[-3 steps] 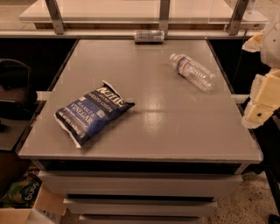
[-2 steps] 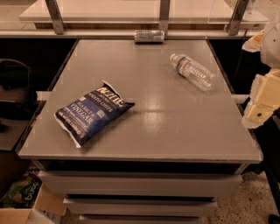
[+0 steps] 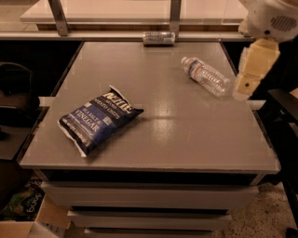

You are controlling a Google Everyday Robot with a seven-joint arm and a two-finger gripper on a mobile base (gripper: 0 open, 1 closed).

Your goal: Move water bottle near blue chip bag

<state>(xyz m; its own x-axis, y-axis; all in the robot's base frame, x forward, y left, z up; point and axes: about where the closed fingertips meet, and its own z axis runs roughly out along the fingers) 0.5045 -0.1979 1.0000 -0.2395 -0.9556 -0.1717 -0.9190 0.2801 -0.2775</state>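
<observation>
The water bottle [image 3: 207,76] is clear and ribbed, with a white cap and a white label. It lies on its side at the far right of the grey table [image 3: 186,135], cap pointing to the far left. The blue chip bag [image 3: 98,119] is dark navy with white lettering and lies flat at the front left of the table. My gripper [image 3: 245,86] is cream-coloured and hangs over the table's right edge, just right of the bottle's base and a little above it. It holds nothing that I can see.
A silver metal can [image 3: 159,37] lies on its side at the table's far edge. A rail with metal posts [image 3: 175,14] runs behind the table. A dark chair [image 3: 14,100] stands to the left and cardboard boxes [image 3: 28,223] sit on the floor at lower left.
My gripper has moved up and to the left, from beside the table's right edge to just right of the bottle. The bottle and the bag have not moved.
</observation>
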